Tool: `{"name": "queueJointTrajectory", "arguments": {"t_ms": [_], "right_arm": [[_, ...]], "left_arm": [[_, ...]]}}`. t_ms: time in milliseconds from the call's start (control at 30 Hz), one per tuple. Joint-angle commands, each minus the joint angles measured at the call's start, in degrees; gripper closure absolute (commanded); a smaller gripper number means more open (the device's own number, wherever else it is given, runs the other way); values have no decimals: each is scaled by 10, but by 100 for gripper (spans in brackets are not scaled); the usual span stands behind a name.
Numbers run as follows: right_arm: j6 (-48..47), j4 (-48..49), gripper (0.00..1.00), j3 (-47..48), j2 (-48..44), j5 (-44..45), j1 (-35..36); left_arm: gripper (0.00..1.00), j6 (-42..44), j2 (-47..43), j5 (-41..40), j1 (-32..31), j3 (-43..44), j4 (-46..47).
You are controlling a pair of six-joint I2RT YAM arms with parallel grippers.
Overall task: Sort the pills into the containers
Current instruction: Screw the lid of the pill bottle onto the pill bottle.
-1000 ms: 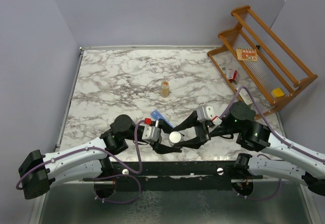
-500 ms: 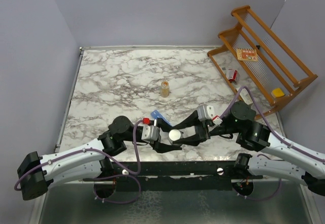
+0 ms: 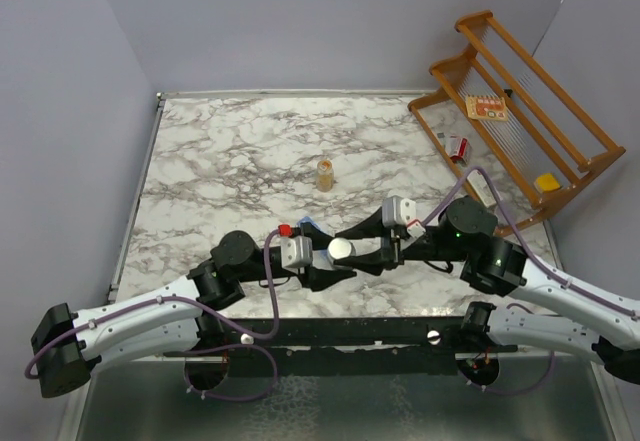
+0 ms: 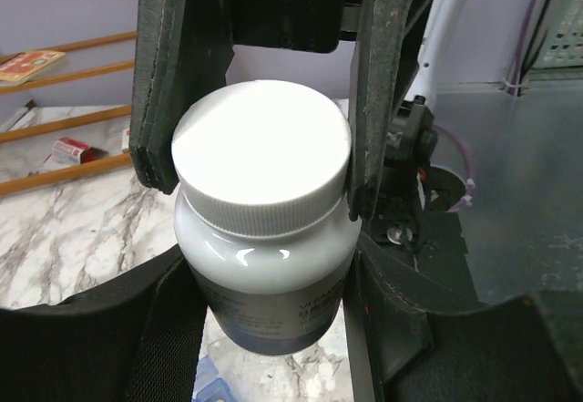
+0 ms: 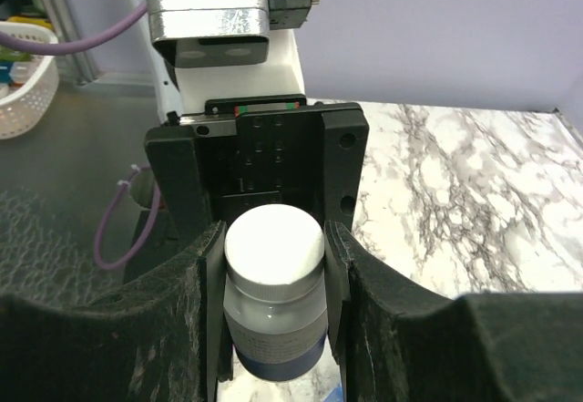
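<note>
A white bottle with a white cap [image 3: 341,249] hangs between both grippers above the table's front middle. My left gripper [image 3: 320,265] is shut on the bottle's body [image 4: 264,283]; its pads sit on either side of the label. My right gripper [image 3: 364,250] is shut on the white cap [image 5: 273,242], and its fingers [image 4: 155,101] show clamped round the cap in the left wrist view. The blue pill containers [image 3: 306,224] lie on the marble mostly hidden under the arms; a blue corner [image 4: 213,389] shows below the bottle.
A small amber bottle [image 3: 326,173] stands upright mid-table, beyond the grippers. A wooden rack [image 3: 520,111] with small boxes leans at the right edge. A white basket [image 5: 23,74] sits off the table near the arm bases.
Both grippers and the bottle have moved together a little away from the near edge. The grip on the cap has tightened; the one on the body looks unchanged.
</note>
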Motion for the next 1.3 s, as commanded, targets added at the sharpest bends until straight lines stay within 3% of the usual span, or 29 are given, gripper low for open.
{"name": "queueJointTrajectory", "arguments": {"t_ms": [0,467,733,1167,1200,1267], "right_arm": [[0,-66,97,-8,23,25,5],[6,-45,99,-23,50,135,4],[15,-23,99,-25,99,177,4],[14,-4,99,-26,89,212,5],[14,-3,93,-28,87,214,5],[16,4,72,-33,83,223,6]], "left_arm": [[100,11,-18,-112,7,16,51],[100,36,-25,-253,7,29,55],[100,34,-4,-338,7,25,107],[100,31,18,-324,6,30,123],[100,30,15,-319,6,29,123],[100,29,11,-307,7,29,123]]}}
